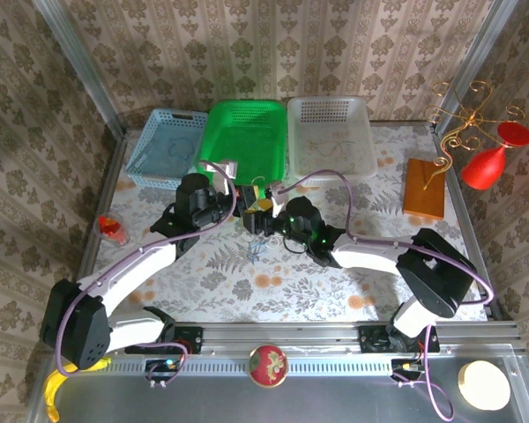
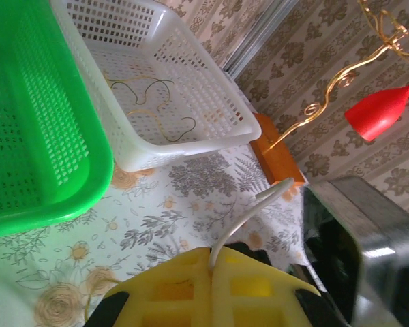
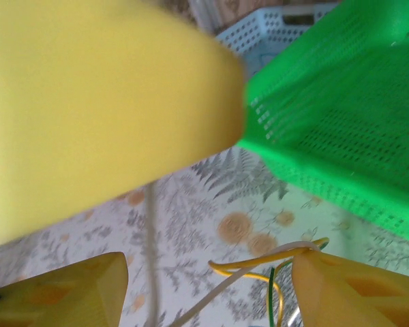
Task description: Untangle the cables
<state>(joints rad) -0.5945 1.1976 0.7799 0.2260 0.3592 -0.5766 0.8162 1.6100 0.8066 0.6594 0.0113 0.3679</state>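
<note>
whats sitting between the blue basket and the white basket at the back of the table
The green basket. In the top view it stands in a row between the blue basket on its left and the white basket on its right.

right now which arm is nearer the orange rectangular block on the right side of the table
Right. The right arm bends just on the near side of the orange rectangular block; the left arm runs up the opposite, left half of the table.

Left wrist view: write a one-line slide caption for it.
Left gripper shut on a whitish cable, white basket holding thin cords and green basket beyond.
</note>
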